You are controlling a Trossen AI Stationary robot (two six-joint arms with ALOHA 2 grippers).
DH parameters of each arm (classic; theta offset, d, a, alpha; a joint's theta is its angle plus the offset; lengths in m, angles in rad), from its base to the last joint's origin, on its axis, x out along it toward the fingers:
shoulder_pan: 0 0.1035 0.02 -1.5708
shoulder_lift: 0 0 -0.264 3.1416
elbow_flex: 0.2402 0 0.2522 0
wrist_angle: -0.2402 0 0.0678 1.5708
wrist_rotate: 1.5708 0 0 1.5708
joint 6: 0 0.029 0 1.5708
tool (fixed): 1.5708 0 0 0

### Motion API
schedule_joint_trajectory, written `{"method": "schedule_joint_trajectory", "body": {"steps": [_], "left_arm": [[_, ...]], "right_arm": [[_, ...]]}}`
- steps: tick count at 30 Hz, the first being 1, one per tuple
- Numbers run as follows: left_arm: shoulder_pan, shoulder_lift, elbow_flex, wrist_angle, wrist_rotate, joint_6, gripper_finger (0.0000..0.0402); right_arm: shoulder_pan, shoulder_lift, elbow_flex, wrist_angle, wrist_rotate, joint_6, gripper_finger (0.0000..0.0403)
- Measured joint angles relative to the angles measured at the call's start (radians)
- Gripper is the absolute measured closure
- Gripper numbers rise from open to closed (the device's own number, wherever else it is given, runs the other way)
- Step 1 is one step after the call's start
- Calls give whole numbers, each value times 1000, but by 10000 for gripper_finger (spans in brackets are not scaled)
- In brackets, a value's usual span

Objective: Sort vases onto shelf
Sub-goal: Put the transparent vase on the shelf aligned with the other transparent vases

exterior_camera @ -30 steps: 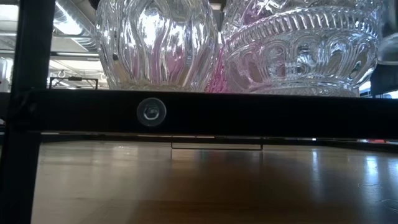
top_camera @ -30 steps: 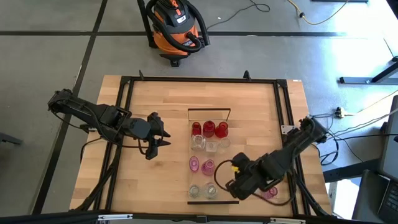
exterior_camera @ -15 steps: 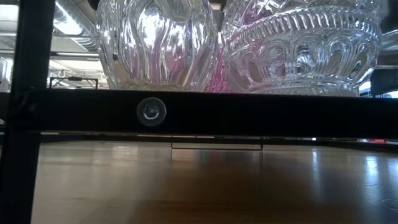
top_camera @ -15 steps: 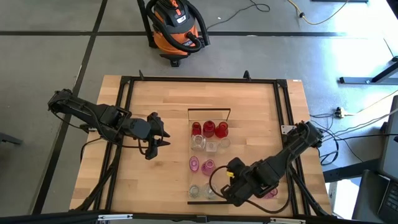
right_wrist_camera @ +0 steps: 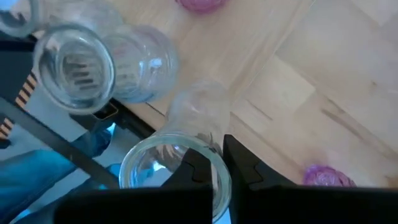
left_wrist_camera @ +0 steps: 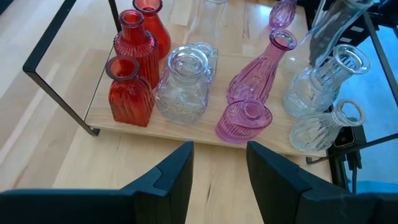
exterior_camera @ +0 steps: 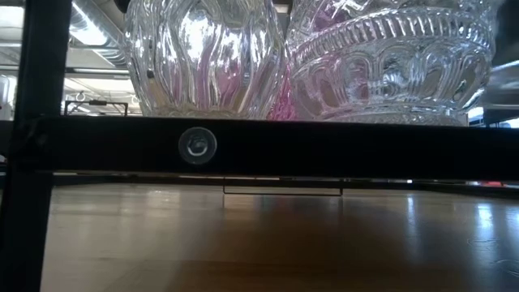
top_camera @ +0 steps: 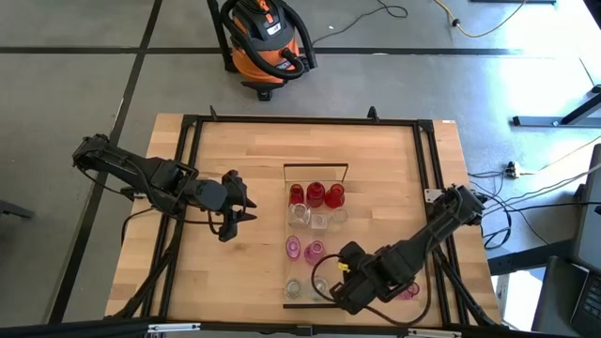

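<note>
The right gripper (top_camera: 340, 284) is clamped on a clear vase (right_wrist_camera: 186, 149) at the near end of the shelf (top_camera: 302, 234), where red, clear and pink vases (top_camera: 315, 195) stand in rows. The left gripper (top_camera: 246, 208), fingers apart, waits left of the shelf.

Orange and black shop vacuum (top_camera: 266, 42) sitting on grey floor (top_camera: 75, 84) beyond the bench's far edge, cables (top_camera: 549, 178) trailing past its right edge
</note>
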Motion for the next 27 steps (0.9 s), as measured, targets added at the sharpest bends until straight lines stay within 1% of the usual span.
{"method": "schedule_joint_trajectory", "body": {"steps": [6,16,23,27], "left_arm": [[0,0,0,0,0,0,259],[0,0,0,1,0,-1,259],[0,0,0,1,1,-3,259],[0,0,0,1,2,-4,259]], "right_arm": [[-8,1,0,2,9,-28,403],[-19,44,0,22,-35,-86,403],[-19,55,-1,24,-37,-100,402],[-19,59,0,41,-37,-100,393]]}}
